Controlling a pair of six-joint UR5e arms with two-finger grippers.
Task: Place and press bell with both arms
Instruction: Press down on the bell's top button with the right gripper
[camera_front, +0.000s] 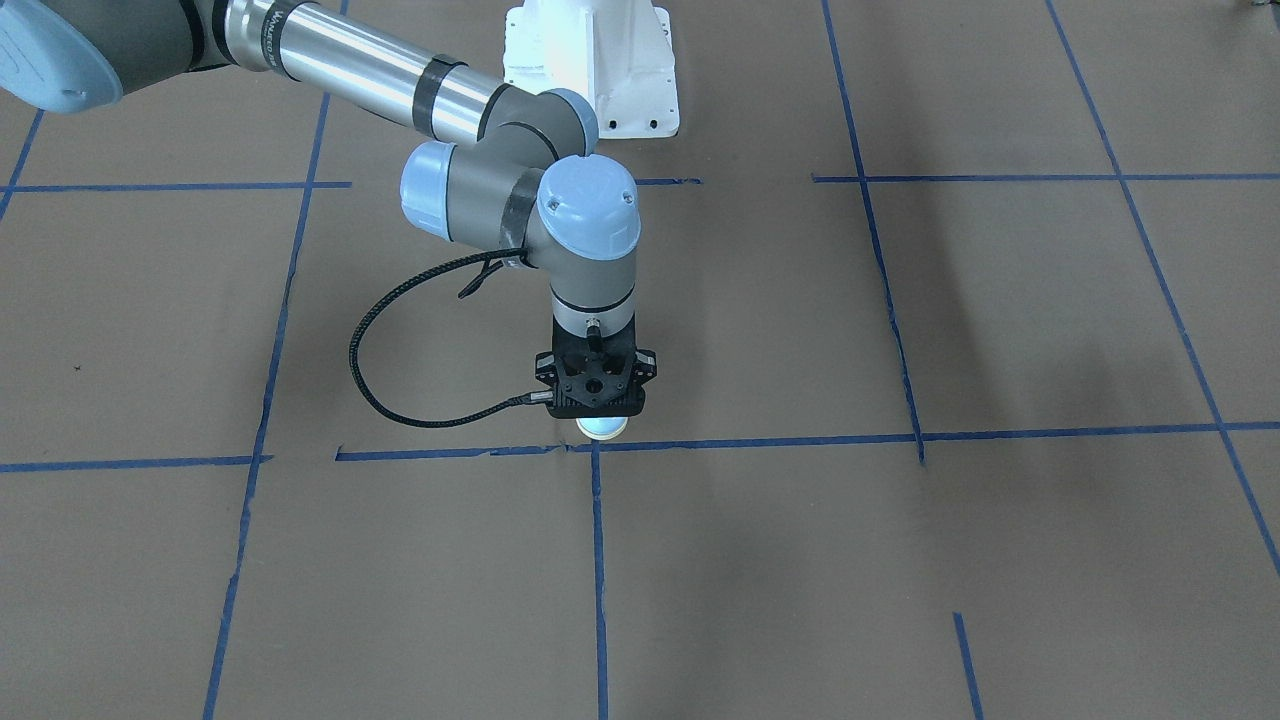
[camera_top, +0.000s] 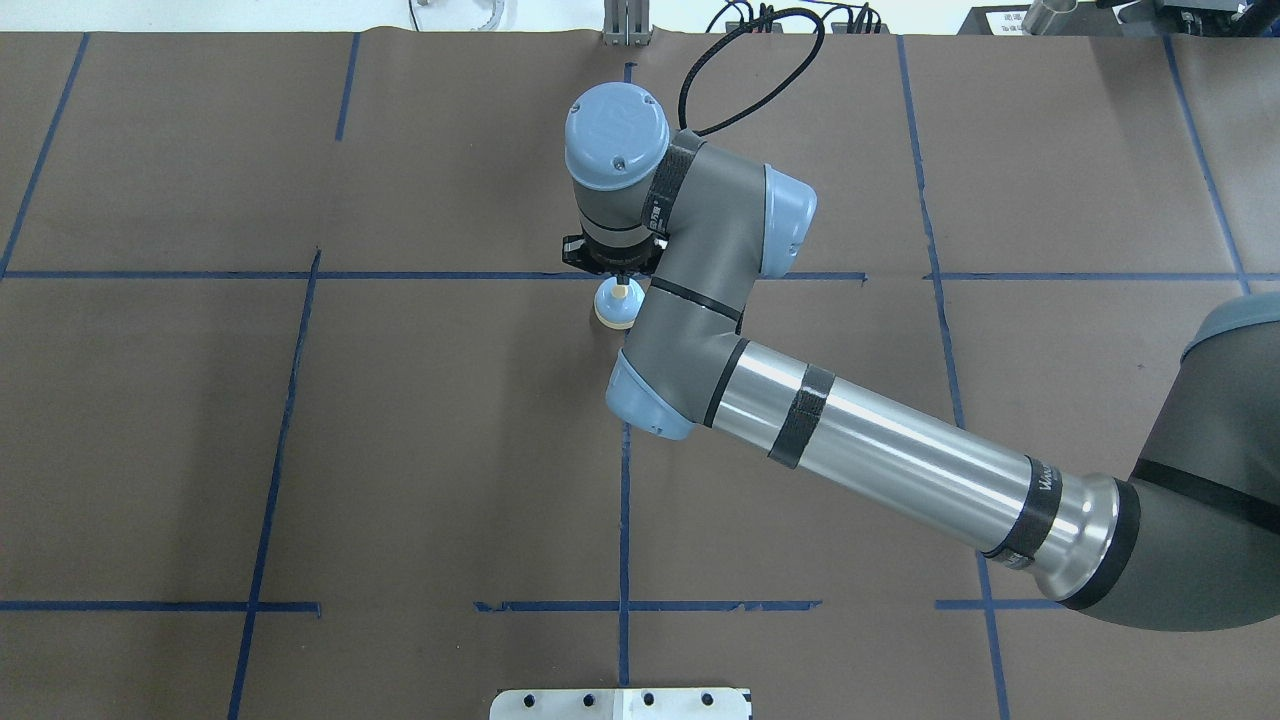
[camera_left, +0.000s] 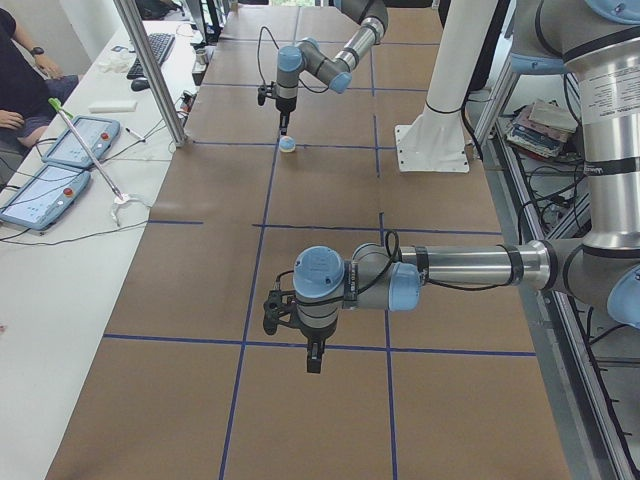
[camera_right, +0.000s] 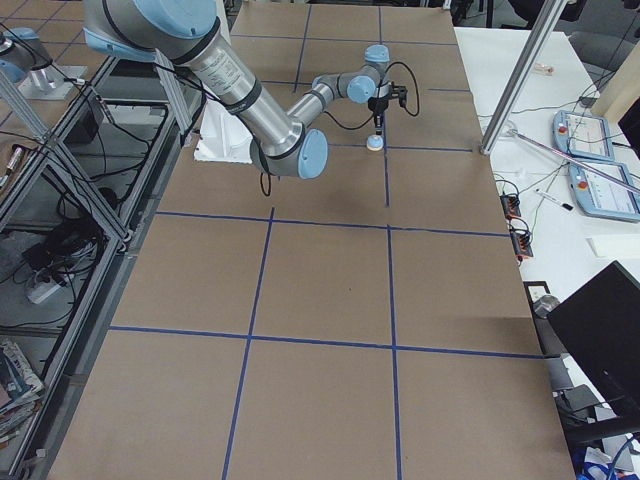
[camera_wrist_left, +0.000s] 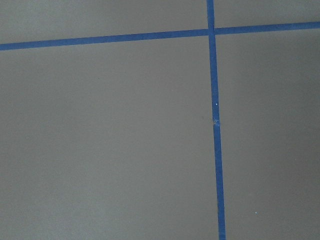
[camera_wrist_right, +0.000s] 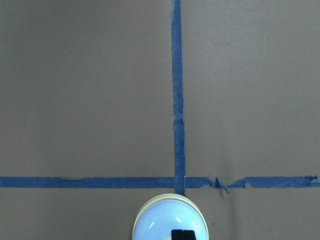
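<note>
The small light-blue bell with a cream base stands on the brown table at a crossing of blue tape lines; it also shows in the front view and the right wrist view. My right gripper points straight down over the bell's cream button, fingers together; its black tip sits over the dome's centre. I cannot tell whether it touches the button. My left gripper hangs above bare table far from the bell, seen only from the side, so I cannot tell its state.
The white pedestal base stands behind the bell. Blue tape lines grid the brown paper. A side table with tablets, a metal post and a seated person lies alongside the table's side edge.
</note>
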